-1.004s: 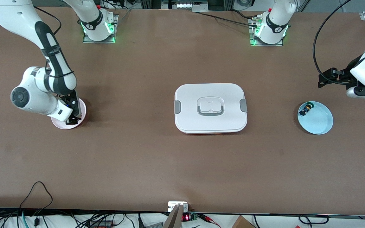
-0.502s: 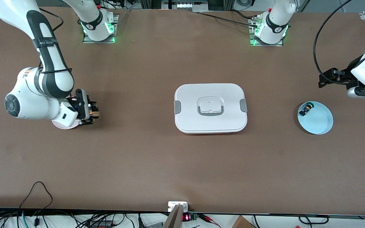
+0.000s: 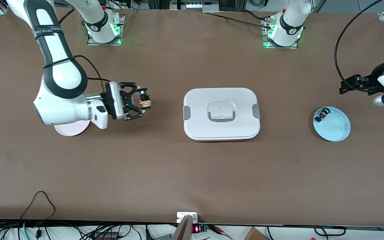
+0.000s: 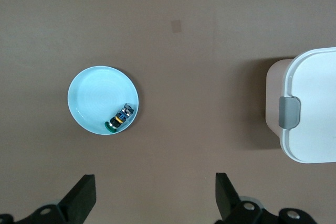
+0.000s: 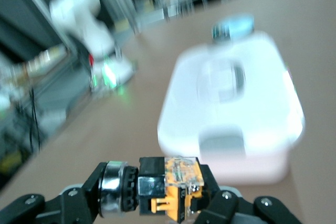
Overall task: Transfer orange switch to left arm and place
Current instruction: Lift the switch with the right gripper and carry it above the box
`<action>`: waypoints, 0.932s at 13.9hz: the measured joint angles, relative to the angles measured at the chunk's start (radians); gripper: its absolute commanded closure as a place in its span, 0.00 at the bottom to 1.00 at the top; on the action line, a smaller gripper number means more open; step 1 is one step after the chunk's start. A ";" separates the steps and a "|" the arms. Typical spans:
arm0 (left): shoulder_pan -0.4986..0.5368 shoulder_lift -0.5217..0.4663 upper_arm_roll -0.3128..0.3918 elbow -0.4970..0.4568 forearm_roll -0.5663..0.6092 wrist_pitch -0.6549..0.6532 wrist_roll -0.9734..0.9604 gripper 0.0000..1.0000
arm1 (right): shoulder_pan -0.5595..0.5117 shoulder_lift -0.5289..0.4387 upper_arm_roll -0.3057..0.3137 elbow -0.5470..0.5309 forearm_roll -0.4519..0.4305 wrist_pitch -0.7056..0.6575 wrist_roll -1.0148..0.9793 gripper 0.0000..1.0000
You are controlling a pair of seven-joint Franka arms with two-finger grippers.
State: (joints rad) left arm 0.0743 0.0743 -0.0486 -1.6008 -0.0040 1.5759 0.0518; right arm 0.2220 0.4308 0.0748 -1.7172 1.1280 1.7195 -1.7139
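Note:
My right gripper (image 3: 142, 102) hangs level over the table between the pink plate (image 3: 66, 129) and the box (image 3: 221, 100), pointing toward the box. It is shut on the orange switch (image 3: 144, 100), a small black and orange part with a metal ring (image 5: 170, 182), held crosswise between the fingers. The white box with grey latches lies mid-table and shows right of centre in the blurred right wrist view (image 5: 231, 108). My left gripper (image 4: 155, 203) is open and empty, up over the table at the left arm's end, beside the blue plate (image 4: 92, 90).
The blue plate (image 3: 337, 130) holds a black switch with a green end (image 3: 322, 115), also seen in the left wrist view (image 4: 119, 119). The pink plate is partly hidden under the right arm. One latch end of the box (image 4: 310, 103) shows in the left wrist view.
The right gripper rose from the pink plate with the orange switch, swung level and travelled toward the box. The left arm drifted slightly toward its end of the table.

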 measured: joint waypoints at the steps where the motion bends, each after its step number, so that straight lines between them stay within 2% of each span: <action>1: -0.001 0.000 -0.004 0.005 0.000 0.000 0.000 0.00 | 0.032 0.007 0.006 0.002 0.133 0.000 0.002 1.00; 3: -0.004 0.001 -0.008 0.016 0.000 0.000 0.000 0.00 | 0.107 0.016 0.010 0.006 0.383 0.014 0.003 1.00; 5: -0.007 0.003 -0.009 0.021 -0.006 -0.002 0.000 0.00 | 0.174 0.024 0.011 0.028 0.542 0.069 0.003 1.00; 7: -0.004 0.005 -0.008 0.024 -0.071 -0.022 0.000 0.00 | 0.229 0.037 0.012 0.078 0.653 0.107 0.003 1.00; 9: 0.012 0.019 -0.002 0.025 -0.187 -0.061 -0.003 0.00 | 0.297 0.047 0.013 0.123 0.763 0.208 0.003 1.00; 11: 0.061 0.041 0.001 0.026 -0.378 -0.120 -0.004 0.00 | 0.386 0.054 0.015 0.181 0.837 0.374 0.003 1.00; 13: 0.127 0.058 0.004 0.025 -0.573 -0.194 -0.004 0.00 | 0.462 0.074 0.015 0.251 0.864 0.504 0.005 1.00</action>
State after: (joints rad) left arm 0.2017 0.1321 -0.0443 -1.5754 -0.5774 1.3822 0.0479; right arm 0.6837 0.5050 0.0898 -1.4662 1.9919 2.2235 -1.7089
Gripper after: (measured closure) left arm 0.000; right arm 0.273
